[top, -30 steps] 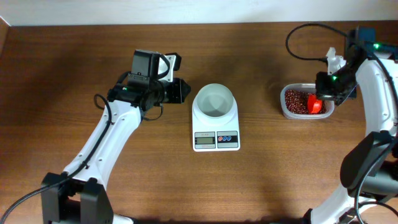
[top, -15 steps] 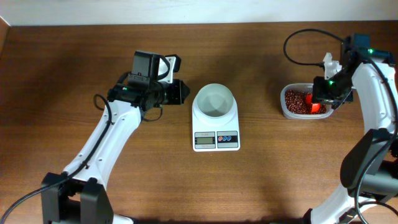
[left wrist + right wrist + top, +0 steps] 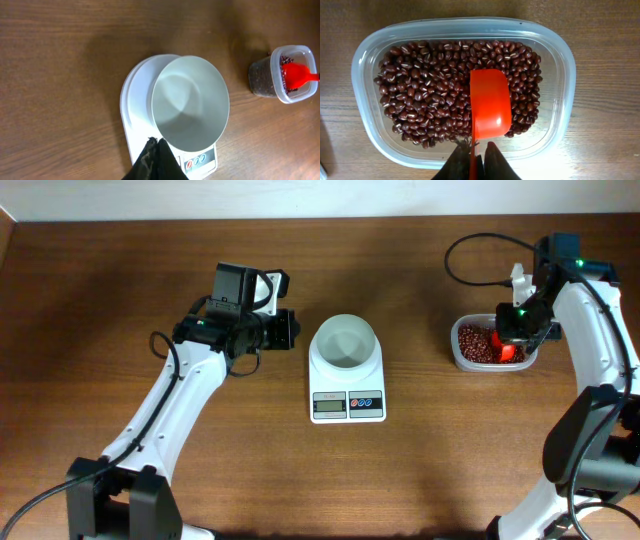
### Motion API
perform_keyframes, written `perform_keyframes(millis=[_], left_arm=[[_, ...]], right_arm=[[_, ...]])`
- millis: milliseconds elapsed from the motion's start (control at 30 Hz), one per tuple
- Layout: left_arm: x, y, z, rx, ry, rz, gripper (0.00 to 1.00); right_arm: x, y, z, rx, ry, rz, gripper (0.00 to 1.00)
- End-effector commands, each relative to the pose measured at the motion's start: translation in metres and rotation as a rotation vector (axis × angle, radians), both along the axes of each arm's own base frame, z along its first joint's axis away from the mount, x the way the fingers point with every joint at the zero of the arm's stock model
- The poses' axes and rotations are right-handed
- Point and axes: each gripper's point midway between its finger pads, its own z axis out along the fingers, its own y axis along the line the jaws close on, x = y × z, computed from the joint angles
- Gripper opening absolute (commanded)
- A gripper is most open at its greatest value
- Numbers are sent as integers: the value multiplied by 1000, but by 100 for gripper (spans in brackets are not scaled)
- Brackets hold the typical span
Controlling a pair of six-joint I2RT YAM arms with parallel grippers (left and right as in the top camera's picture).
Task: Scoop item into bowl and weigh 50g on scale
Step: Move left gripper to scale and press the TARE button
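Observation:
The white bowl [image 3: 345, 340] stands on the white scale [image 3: 347, 402] at the table's middle, with nothing in it. To its right, a clear tub [image 3: 462, 358] holds the dark red-brown beans [image 3: 425, 100]. An orange-red scoop [image 3: 490, 102] rests on the beans, and my right gripper [image 3: 476, 143] is shut on its thin handle right above the tub's near rim. My left gripper [image 3: 156, 141] is shut on nothing; it hovers just left of the bowl over the scale's edge. The same bowl [image 3: 190, 102] and the tub [image 3: 280, 92] show in the left wrist view.
Brown wooden table [image 3: 120, 270] all round. The scale's display and three buttons [image 3: 365, 402] face the front edge. A pale wall strip runs along the back. The right arm's cable [image 3: 470, 255] loops above the tub.
The right arm has come down a little over the tub, carrying the scoop with it. The left gripper's jaws have closed fully.

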Motion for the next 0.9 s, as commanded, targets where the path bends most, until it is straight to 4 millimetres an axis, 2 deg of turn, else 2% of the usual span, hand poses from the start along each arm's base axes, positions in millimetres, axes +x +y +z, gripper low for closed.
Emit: perform_keyframes(millis=[0,67,133,200,300,433,500,600,700,800,867], left_arm=[[-4,1,3,12,5,-6,0],[-9,2,2,23,18,-18,0],[-26,6,5,59,29,-66,0],[-45,9,19,92,12,-115,0],[-71,10,16,216,41,-147,0],[-94,-38,1,347,-28,-293,0],[-104,-66,-11,409,-117,-358,0],[-109,-96,-31,467,-246,-439,0],[-110,-117,-59,505,-291,-556,0],[-97,-121,-90,588,-305,-603,0],[-95,-121,-105,614,-289,-621,0]], right_arm=[[-2,0,-4,-12,12,7,4],[-2,0,-4,-12,12,7,4],[-2,0,-4,-11,13,5,4],[-3,0,-4,-10,16,5,4],[-3,0,-4,-10,16,5,4],[-3,0,-4,-10,16,5,4],[-3,0,-4,-10,16,5,4],[-3,0,-4,-11,15,5,4],[-3,0,-4,-11,16,6,4],[-3,0,-4,-11,15,5,4],[-3,0,-4,-11,15,5,4]])
